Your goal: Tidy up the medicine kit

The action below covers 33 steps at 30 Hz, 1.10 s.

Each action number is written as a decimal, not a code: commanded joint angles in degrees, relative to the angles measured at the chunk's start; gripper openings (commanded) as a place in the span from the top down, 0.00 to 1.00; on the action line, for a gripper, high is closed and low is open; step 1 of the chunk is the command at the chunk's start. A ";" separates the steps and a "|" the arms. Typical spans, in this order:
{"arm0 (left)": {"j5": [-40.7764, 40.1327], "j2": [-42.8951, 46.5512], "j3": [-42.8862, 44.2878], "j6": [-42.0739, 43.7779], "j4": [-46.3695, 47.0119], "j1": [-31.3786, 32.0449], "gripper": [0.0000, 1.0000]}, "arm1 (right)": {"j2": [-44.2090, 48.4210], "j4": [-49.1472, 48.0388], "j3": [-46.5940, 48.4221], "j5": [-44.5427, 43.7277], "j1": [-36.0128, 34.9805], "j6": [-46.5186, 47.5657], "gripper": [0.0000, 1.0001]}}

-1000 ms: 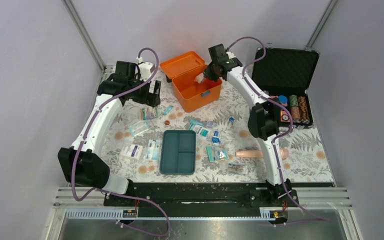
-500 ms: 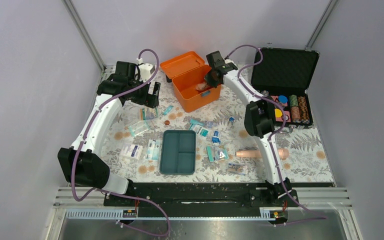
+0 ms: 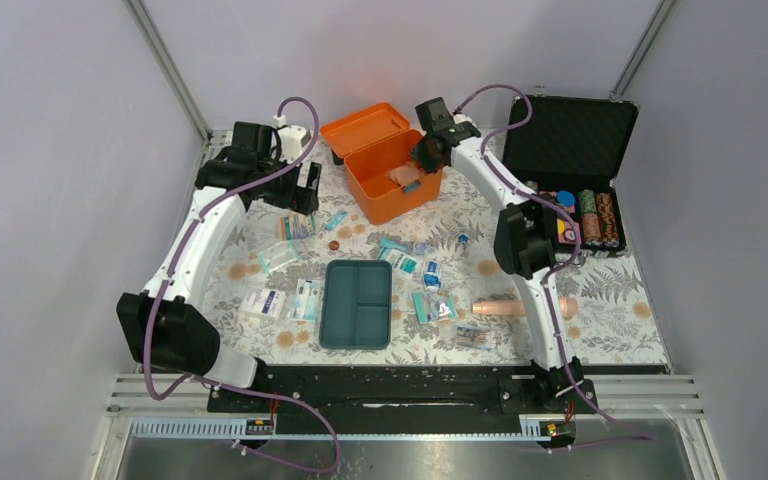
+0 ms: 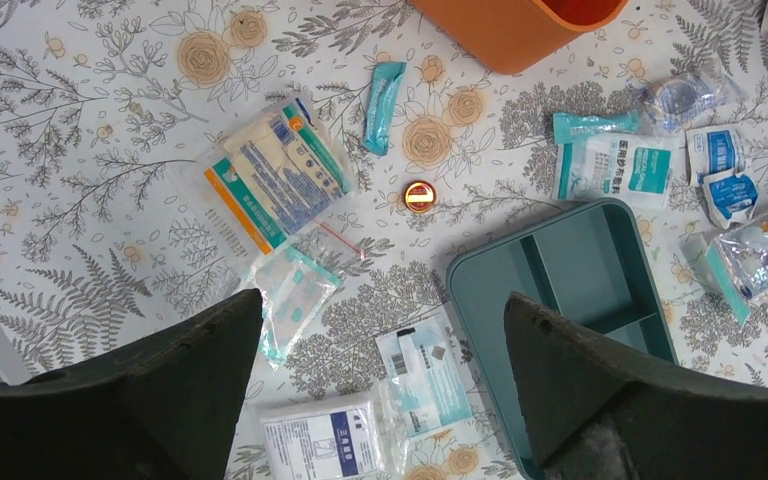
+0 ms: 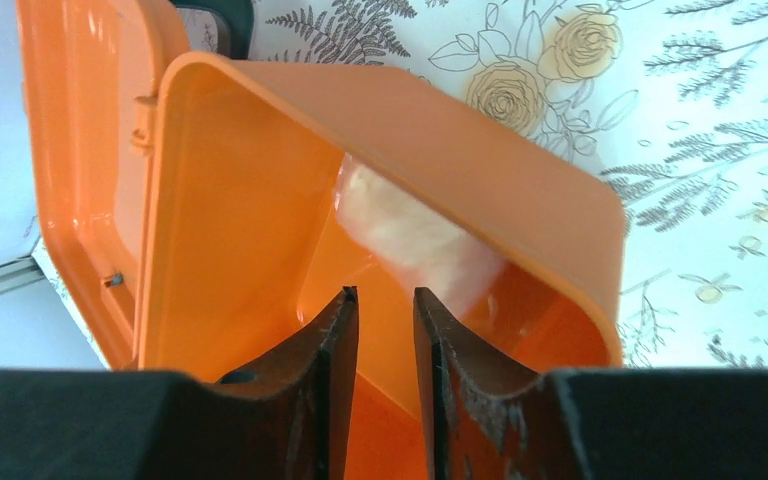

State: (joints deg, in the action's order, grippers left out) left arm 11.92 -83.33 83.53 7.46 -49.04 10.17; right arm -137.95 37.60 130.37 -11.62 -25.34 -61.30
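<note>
The orange medicine kit box [image 3: 430, 193] stands open at the back centre, its lid [image 3: 365, 128] folded back. My right gripper [image 3: 423, 158] hangs over the box's right end. In the right wrist view it [image 5: 385, 293] has its jaws a small gap apart with nothing between them, and a white packet [image 5: 415, 235] lies inside the box [image 5: 240, 200]. The teal three-compartment tray [image 3: 357, 303] lies on the table in front. My left gripper [image 4: 382, 305] is wide open and empty, above loose white-and-teal packets [image 4: 278, 170] left of the tray [image 4: 570, 270].
A black case of poker chips [image 3: 570, 140] stands open at the back right. A beige tube [image 3: 505, 307] lies right of the tray among more packets [image 3: 433, 305]. A small red-orange cap [image 4: 419, 196] sits on the flowered cloth.
My right gripper, which held a white packet above the box, dipped into the box and let it go. The packet now lies inside. The left arm has not moved.
</note>
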 commanded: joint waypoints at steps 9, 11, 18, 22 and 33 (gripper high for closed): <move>-10.87 -6.23 -1.33 -9.93 7.59 -0.91 0.08 | 20.48 -0.28 -9.27 -2.98 0.00 8.62 0.63; -13.47 -7.33 -1.79 -12.25 7.22 -2.08 0.08 | 22.64 -2.98 -11.41 0.30 0.60 15.19 0.59; -14.25 -15.89 0.28 -17.83 3.09 -7.43 0.13 | 32.77 -9.47 -23.21 25.00 5.02 40.13 0.46; -13.18 -19.65 0.73 -20.63 3.50 -9.99 0.19 | 39.34 -9.90 -33.76 29.28 8.58 41.25 0.46; -0.11 -31.63 4.85 -23.17 4.46 -17.88 0.40 | 50.72 -7.63 -48.03 28.05 11.20 44.83 0.45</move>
State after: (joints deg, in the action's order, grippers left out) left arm 3.05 -112.57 85.17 -13.80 -46.00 -5.91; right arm -91.53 29.98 84.20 14.79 -13.89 -19.73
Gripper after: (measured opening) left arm 0.634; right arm 0.544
